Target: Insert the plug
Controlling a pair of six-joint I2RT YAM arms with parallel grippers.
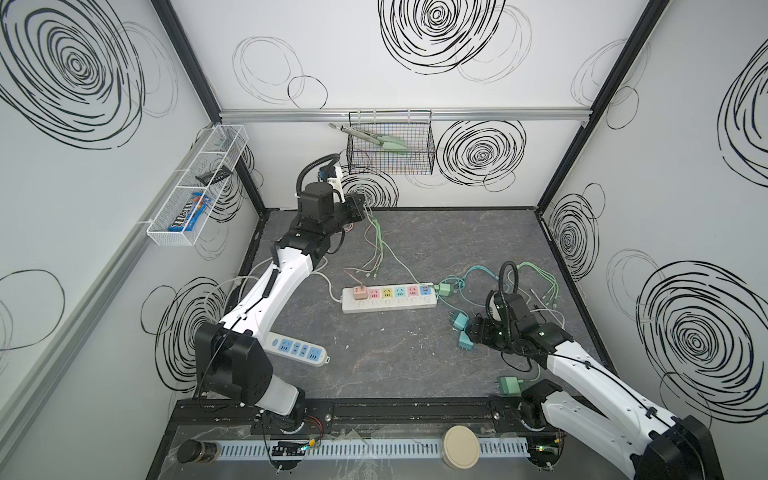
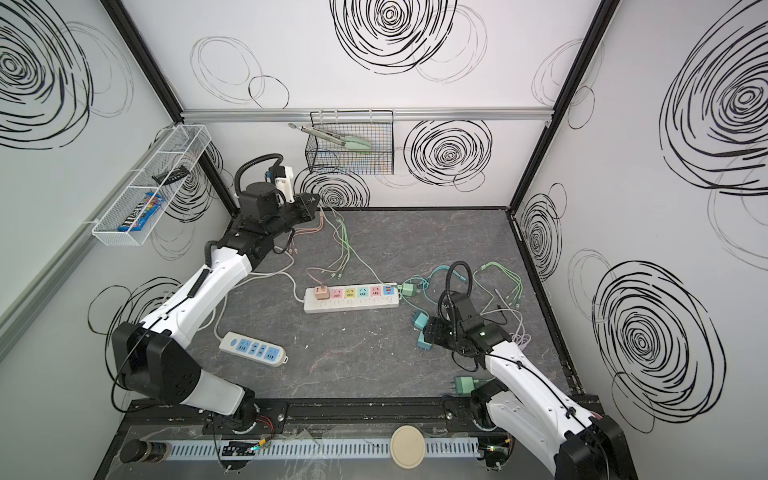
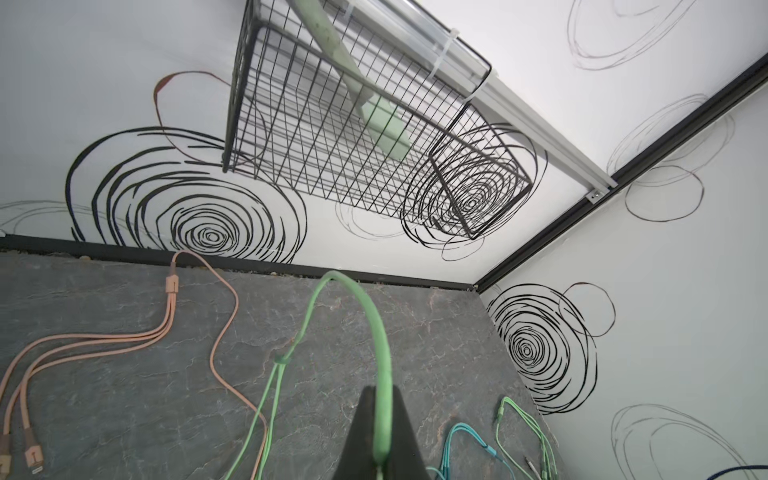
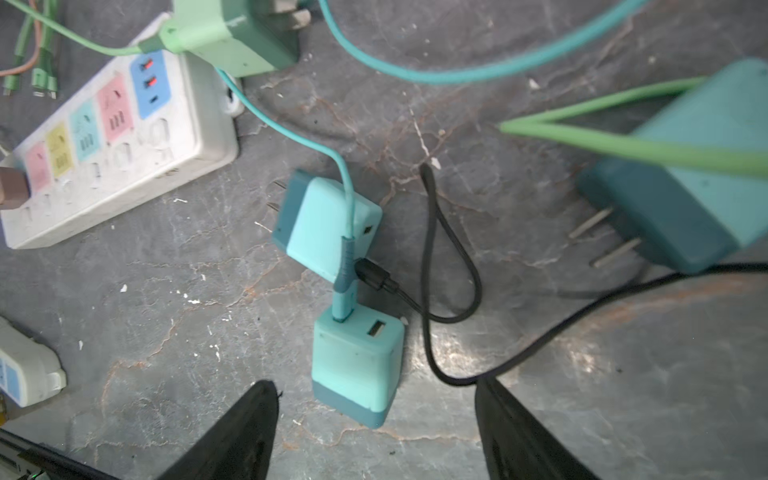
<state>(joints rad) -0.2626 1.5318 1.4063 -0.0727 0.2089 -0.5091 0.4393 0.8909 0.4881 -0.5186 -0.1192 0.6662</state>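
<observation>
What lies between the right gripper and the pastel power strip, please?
Right wrist view: a teal charger between the fingers of the open right gripper, a second teal charger beyond, then bare table to the pastel power strip.

Matt grey stone-look tabletop, smooth teal plastic charger, black metal-wire basket

In the right wrist view the nearest teal charger was blurred and cut off at the edge; only a corner of the small power strip showed. The end of the green cable was hidden between the left fingers.
</observation>
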